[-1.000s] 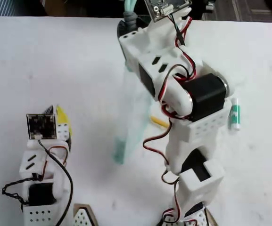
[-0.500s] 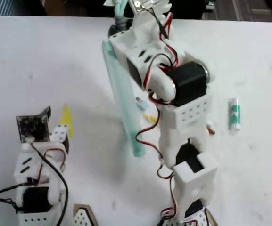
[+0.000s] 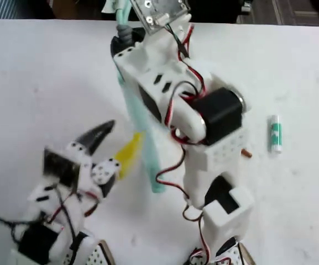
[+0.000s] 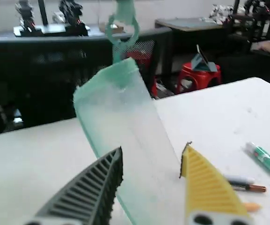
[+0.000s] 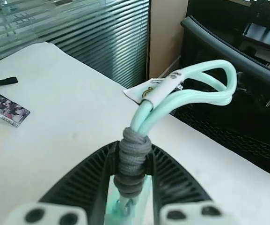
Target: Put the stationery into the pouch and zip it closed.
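Two arms share one translucent mint-green pouch [image 3: 151, 165] over the white bench [image 3: 48, 72].
Right arm's jaws clench the pouch's grey knotted cord [image 5: 131, 161]; left arm's jaws gape just beside the pouch; a green-and-white marker [image 3: 275, 133] lies well apart.

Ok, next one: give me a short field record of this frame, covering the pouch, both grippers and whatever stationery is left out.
pouch: translucent green pouch, held up off the table by its cord, hanging tilted
right gripper: right gripper shut on the cord's grey wrapped part
left gripper: left gripper open, close to the pouch's lower part, not closed on it
stationery: green-and-white stick and pens lying on the table, outside the pouch
zip: cannot tell
task state: nothing seen in the pouch yet
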Robot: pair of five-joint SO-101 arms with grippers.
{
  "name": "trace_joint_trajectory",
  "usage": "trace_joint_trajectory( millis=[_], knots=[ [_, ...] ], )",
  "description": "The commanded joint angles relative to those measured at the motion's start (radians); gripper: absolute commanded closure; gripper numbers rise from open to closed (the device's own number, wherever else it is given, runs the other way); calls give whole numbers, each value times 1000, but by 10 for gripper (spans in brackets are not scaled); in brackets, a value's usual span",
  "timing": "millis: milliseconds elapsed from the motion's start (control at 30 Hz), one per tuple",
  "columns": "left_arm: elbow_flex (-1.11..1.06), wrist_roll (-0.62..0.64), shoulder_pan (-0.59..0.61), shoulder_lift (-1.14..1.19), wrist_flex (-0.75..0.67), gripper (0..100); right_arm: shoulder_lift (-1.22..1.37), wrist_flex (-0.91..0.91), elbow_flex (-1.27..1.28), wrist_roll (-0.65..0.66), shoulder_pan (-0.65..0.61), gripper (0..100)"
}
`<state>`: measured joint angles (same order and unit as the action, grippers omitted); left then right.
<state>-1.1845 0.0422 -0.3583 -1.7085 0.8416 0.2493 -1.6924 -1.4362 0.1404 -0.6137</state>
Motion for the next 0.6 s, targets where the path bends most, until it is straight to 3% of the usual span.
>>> trace_joint_trajectory(
  millis=[0,233,433,567],
  knots=[
    [157,167,-38,249,-48,756,-54,-12,-21,-5,-7,981],
    [361,328,-54,608,-48,754,-61,-13,-28,-5,-8,981],
    [374,333,-104,621,-84,754,-61,-19,-28,118,-48,981],
    [373,333,-65,668,-130,754,-62,-21,-32,149,-85,981]
  ],
)
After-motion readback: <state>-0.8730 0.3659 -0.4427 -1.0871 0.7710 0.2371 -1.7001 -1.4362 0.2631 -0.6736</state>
